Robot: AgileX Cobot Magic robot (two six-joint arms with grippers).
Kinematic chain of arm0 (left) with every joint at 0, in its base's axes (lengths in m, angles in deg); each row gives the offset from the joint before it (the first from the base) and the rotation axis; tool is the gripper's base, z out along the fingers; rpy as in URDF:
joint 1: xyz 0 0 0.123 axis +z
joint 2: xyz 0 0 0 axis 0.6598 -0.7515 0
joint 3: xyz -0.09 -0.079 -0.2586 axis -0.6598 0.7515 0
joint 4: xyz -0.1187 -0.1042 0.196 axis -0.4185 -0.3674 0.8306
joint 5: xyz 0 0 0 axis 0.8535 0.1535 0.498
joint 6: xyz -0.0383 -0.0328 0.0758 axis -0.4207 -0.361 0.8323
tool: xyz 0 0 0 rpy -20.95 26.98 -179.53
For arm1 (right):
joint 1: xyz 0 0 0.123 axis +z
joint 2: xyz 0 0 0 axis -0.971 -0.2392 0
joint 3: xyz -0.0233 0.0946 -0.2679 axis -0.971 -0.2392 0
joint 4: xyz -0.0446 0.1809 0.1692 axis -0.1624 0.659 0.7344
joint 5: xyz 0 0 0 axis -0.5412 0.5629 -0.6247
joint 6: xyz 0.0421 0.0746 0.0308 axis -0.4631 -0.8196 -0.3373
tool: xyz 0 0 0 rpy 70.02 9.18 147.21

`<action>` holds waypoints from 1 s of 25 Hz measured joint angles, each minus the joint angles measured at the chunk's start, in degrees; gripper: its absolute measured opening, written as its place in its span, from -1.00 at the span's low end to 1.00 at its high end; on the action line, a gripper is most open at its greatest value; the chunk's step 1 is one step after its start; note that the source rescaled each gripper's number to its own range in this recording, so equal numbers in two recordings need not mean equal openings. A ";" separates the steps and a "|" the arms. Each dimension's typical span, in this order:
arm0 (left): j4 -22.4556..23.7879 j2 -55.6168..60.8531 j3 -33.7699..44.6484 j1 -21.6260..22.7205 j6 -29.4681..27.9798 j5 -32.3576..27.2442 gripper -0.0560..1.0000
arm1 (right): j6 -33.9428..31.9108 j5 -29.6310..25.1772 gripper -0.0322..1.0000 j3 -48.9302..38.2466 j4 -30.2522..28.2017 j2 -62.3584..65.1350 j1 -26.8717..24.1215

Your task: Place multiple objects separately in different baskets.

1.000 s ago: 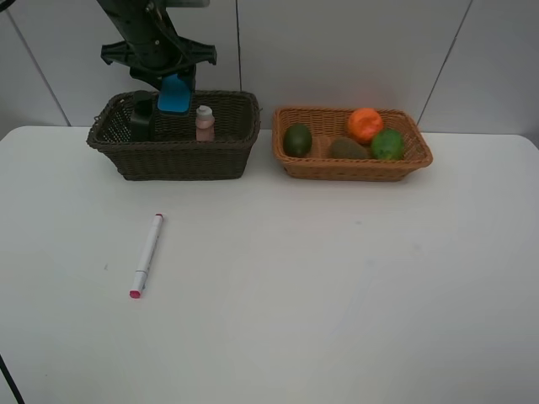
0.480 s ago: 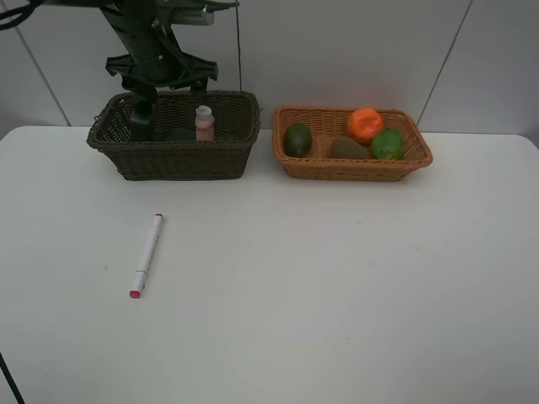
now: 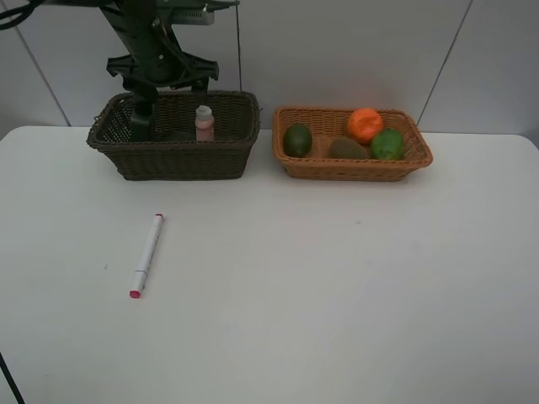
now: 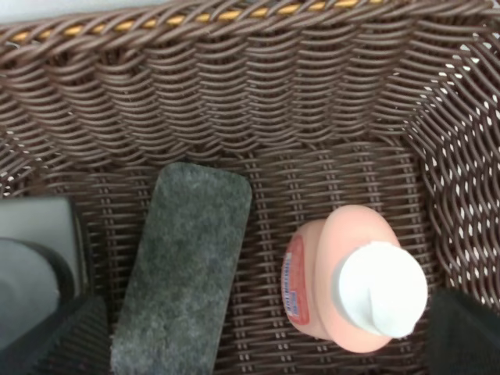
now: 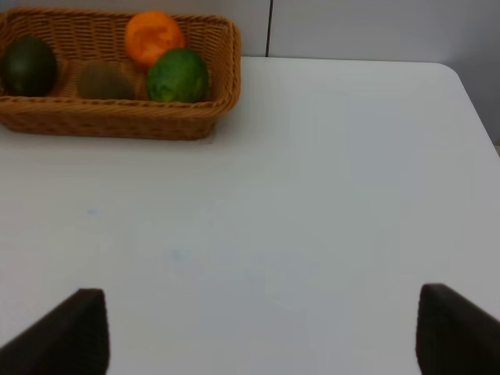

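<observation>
While the left claw hangs wide over the dark brown basket, the eraser block lies inside beside the pink bottle; the white marker lies on the table; the right claw gapes wide, empty.

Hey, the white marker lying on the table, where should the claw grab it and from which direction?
Grip the white marker around the middle of its barrel, coming straight down from above. It lies flat on the bare table, slim and long, tilted slightly off the front-to-back line, so the claw's fingers should probably close across its narrow width, not along its length. Nothing crowds it.
</observation>
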 joint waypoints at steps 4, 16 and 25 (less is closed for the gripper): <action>-0.57 0.21 0.00 0.00 0.00 -1.86 0.99 | 0.00 0.00 0.99 0.00 0.00 0.00 0.00; -2.56 8.01 0.00 -0.72 0.00 -21.50 0.99 | 0.00 0.00 0.99 0.00 0.00 0.00 0.00; -5.96 15.31 4.73 -2.24 -1.83 -29.77 0.99 | 0.00 0.00 0.99 0.00 0.00 0.00 0.00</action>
